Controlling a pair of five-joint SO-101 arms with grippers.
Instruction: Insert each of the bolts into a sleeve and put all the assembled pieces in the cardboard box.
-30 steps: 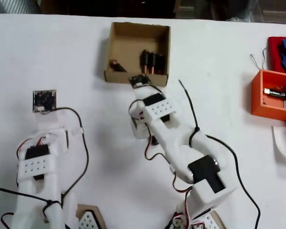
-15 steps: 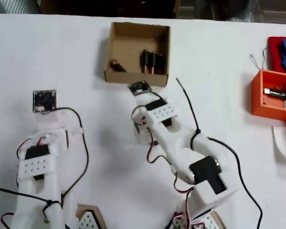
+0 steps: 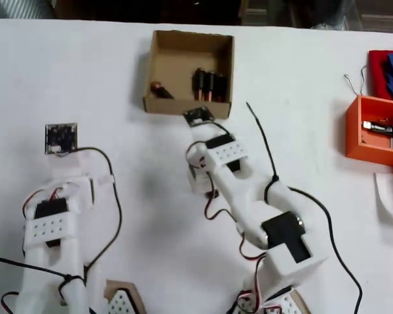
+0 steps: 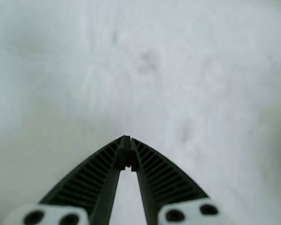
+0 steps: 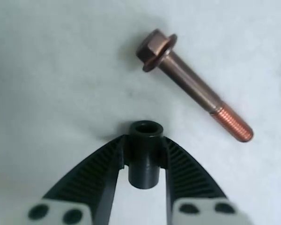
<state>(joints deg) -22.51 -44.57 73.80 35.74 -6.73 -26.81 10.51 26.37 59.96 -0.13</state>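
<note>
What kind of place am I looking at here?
Probably a robotics workbench: two small wired arms on a white table, a cardboard box of assembled pieces, a bolt beside the gripped sleeve.

White arms [image 3: 245,199] carry black jaws, perhaps red cables [image 3: 207,210].

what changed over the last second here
The right arm drew back a little from the cardboard box, then shifted slightly to the right. Its gripper holds a sleeve now; the earlier pictures do not show whether that is new. The left arm and the pieces in the box stayed put.
</note>
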